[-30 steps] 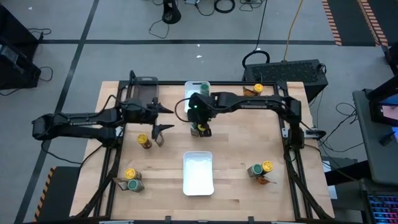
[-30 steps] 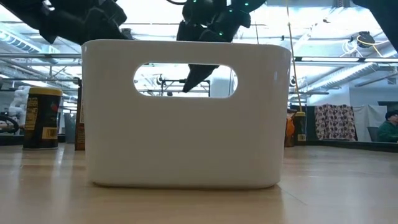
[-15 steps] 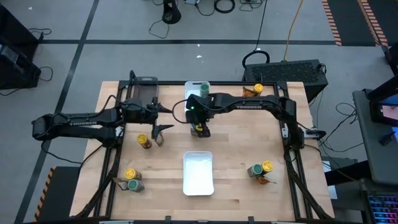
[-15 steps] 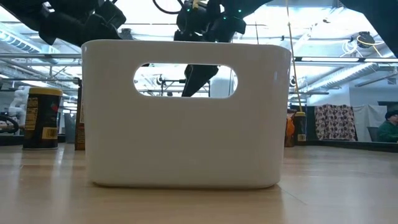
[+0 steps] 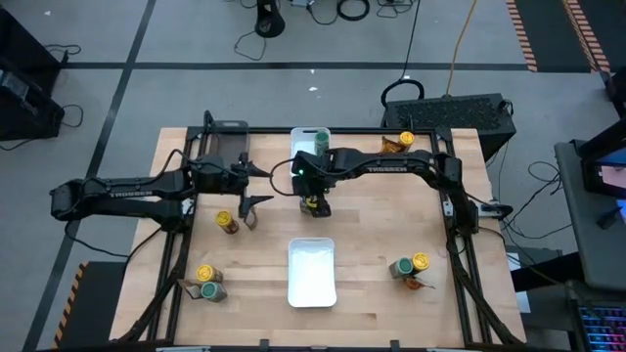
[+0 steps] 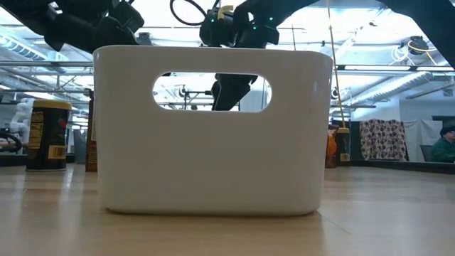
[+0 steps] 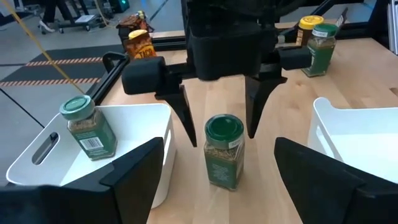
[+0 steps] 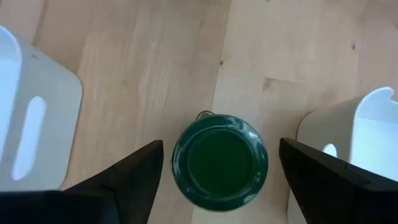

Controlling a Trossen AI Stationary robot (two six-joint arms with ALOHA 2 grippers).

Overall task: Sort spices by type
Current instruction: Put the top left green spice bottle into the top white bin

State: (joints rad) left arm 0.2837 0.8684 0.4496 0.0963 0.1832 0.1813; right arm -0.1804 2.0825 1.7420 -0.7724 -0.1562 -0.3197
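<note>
The right gripper (image 7: 219, 121) hangs directly above a green-lidded jar (image 7: 223, 151), its fingers spread wide on both sides of the lid and not touching it. This jar stands upright on the table (image 7: 292, 99) between two white bins (image 7: 155, 134), and another green-lidded jar (image 7: 87, 127) stands inside the bin beside it. The left gripper (image 5: 250, 186) waits near the jar, fingers wide open and holding nothing.
</note>
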